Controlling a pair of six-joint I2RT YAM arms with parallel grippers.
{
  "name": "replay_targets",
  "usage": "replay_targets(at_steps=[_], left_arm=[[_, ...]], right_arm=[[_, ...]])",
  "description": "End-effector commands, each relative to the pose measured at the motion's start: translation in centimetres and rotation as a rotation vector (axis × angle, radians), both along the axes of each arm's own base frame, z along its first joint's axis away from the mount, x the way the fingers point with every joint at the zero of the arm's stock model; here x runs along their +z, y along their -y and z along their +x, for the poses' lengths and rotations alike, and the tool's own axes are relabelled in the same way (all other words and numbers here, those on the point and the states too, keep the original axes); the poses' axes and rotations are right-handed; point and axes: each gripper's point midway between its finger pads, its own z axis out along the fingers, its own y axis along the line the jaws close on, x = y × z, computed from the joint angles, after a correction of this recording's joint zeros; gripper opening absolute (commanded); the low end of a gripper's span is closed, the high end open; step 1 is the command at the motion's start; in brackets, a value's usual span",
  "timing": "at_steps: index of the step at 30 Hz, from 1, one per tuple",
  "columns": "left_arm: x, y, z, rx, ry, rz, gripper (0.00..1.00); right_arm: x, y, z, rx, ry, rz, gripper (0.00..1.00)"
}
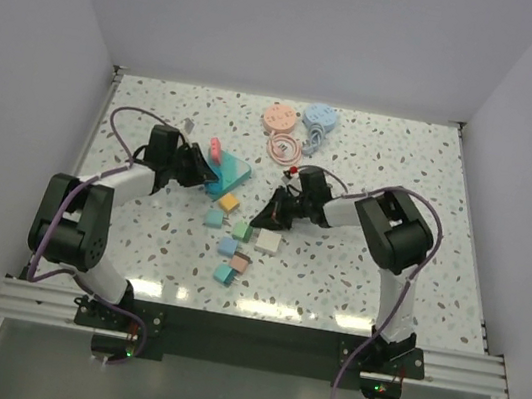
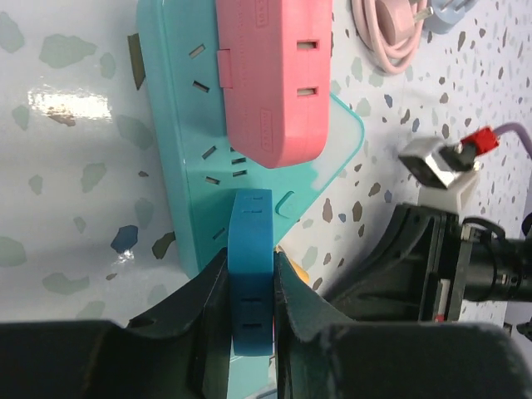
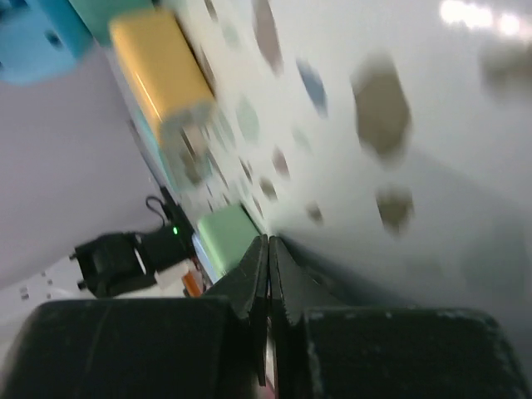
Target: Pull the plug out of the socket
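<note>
The socket is a teal power strip (image 2: 179,125) lying left of the table's centre (image 1: 237,169). A pink plug block (image 2: 274,75) sits on its far part. A blue plug (image 2: 252,249) stands against the strip's near end, its far end meeting the strip's face. My left gripper (image 2: 252,270) is shut on this blue plug, one finger on each side; from above it (image 1: 198,171) is at the strip's left edge. My right gripper (image 3: 268,245) is shut with nothing between its fingers, low over the table beside a green block (image 3: 224,237); seen from above it (image 1: 265,218) points left.
Several loose plug blocks lie between the arms: yellow (image 1: 228,201), green (image 1: 241,229), white (image 1: 268,241), blue (image 1: 228,246). A pink reel (image 1: 281,119), a blue reel (image 1: 320,118) and a coiled pink cable (image 1: 283,147) sit at the back. White walls enclose the table.
</note>
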Motion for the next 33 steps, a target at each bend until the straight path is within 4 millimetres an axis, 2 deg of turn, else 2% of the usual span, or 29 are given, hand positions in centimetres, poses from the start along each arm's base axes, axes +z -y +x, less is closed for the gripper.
replay_targets(at_steps=[1,3,4,7,8,9,10,11,12,16,18,19,26,31,33], left_arm=[[2.0,1.0,0.0,-0.082,0.104,-0.042,0.00],[2.1,1.4,-0.6,-0.110,0.111,-0.057,0.00],[1.9,1.4,-1.1,-0.119,0.110,-0.063,0.00],[2.5,2.1,-2.0,-0.171,0.139,-0.095,0.00],[2.9,2.4,-2.1,-0.191,0.152,-0.110,0.00],[3.2,2.6,-2.2,-0.202,0.161,-0.118,0.00],[3.5,2.8,-2.2,-0.214,0.171,-0.130,0.00],[4.2,3.3,-2.2,-0.232,0.190,-0.159,0.00],[4.6,3.5,-2.2,-0.234,0.195,-0.170,0.00],[7.1,4.3,-1.5,-0.235,0.243,-0.252,0.00],[8.2,4.9,-1.1,-0.231,0.250,-0.310,0.00],[8.7,5.1,-0.9,-0.228,0.253,-0.328,0.00],[11.5,8.0,-1.4,-0.237,0.236,-0.527,0.00],[12.2,9.8,-2.4,-0.254,0.201,-0.589,0.00],[11.9,10.3,-2.7,-0.257,0.182,-0.588,0.00]], right_arm=[[-1.3,3.1,-4.3,0.012,-0.022,-0.064,0.00],[-1.0,4.0,-5.9,0.018,-0.025,-0.066,0.00],[0.5,4.1,-6.0,0.028,0.014,-0.062,0.00],[2.7,4.3,-5.2,0.023,0.077,-0.083,0.08],[4.4,4.2,-4.5,0.016,0.121,-0.077,0.11],[5.9,3.8,-3.2,0.000,0.170,-0.079,0.26],[6.4,4.0,-3.0,-0.002,0.180,-0.101,0.34],[8.0,3.8,-2.2,-0.014,0.224,-0.092,0.41],[8.9,3.7,-1.3,-0.035,0.253,-0.102,0.57],[11.9,2.6,0.8,-0.105,0.304,-0.032,0.83],[12.7,2.3,1.3,-0.147,0.313,0.015,0.84],[13.7,2.1,2.2,-0.198,0.330,0.049,0.85],[14.7,2.8,4.7,-0.357,0.375,0.039,0.85],[16.5,3.7,6.2,-0.434,0.475,0.042,0.84],[16.6,4.1,6.7,-0.468,0.504,0.030,0.83]])
